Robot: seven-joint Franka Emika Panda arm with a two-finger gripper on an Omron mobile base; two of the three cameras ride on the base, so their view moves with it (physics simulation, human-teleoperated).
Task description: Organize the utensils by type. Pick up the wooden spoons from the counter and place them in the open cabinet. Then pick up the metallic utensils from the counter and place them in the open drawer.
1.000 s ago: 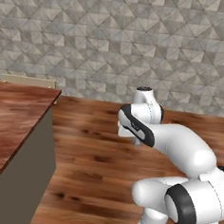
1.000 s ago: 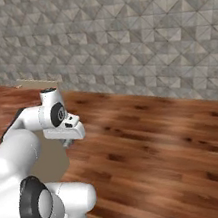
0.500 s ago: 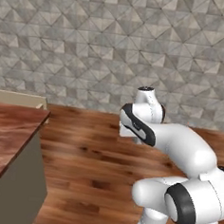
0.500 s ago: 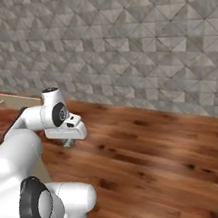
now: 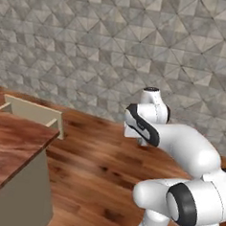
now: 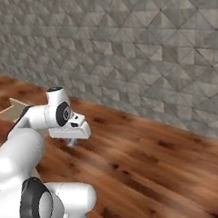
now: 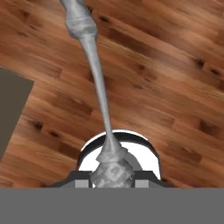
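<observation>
My gripper (image 7: 112, 180) is shut on a slim silver metal utensil (image 7: 97, 74), which runs from between the fingers out over the wooden floor. I cannot tell whether it is the spoon or the fork. In the base views the hand (image 5: 135, 132) (image 6: 76, 132) is held low in front of the robot, above the floor. A corner of the reddish-brown counter (image 5: 9, 147) fills the lower left of the left base view. The open drawer (image 5: 34, 111) (image 6: 15, 106), a pale beige box, juts out beyond it. The wooden spoons and the cabinet are out of view.
A grey tiled wall (image 5: 115, 52) runs behind the wooden floor (image 5: 96, 166). The counter's plain grey-brown side (image 5: 24, 194) faces the robot, and a dark panel corner (image 7: 11, 105) shows at the left of the hand view.
The whole picture has shifted in both base views, so the base has moved; the drawer now shows more fully. The arm keeps its pose with the utensil still gripped.
</observation>
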